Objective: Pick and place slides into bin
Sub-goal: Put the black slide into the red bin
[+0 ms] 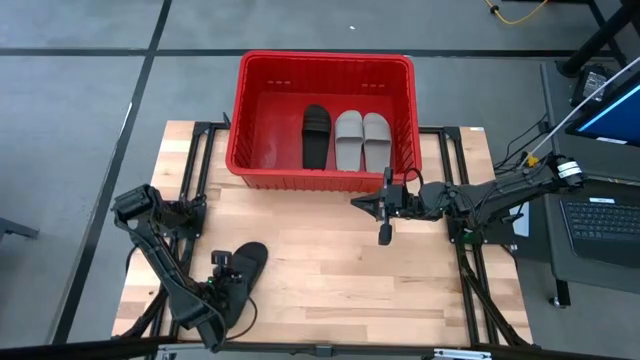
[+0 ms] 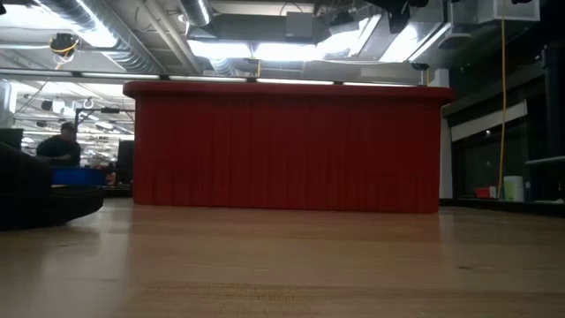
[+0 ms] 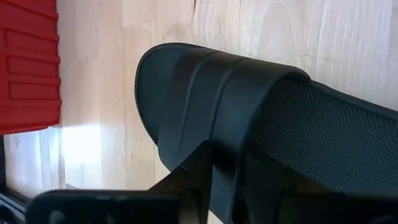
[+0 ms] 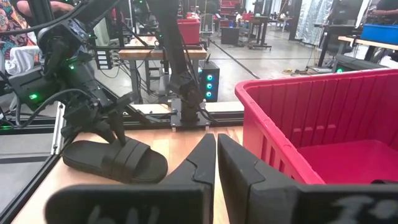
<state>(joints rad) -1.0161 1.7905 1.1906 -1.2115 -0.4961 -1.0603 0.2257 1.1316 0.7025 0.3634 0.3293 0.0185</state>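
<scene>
Bright overhead ceiling lights [image 2: 265,49] glare; the near tabletop [image 2: 282,274] is blurred.

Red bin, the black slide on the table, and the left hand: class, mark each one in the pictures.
Bin [image 1: 325,63]: high view, far rim.
Black slide [image 4: 102,157]: right wrist view, strap.
Left hand [image 1: 222,272]: high view, fingertips over the slide.

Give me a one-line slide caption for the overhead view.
Left gripper closing on the last black slide; three slides already lie in the red bin; right gripper waits shut.

Matte black slide [image 3: 261,124], wooden table [image 1: 330,260]
</scene>
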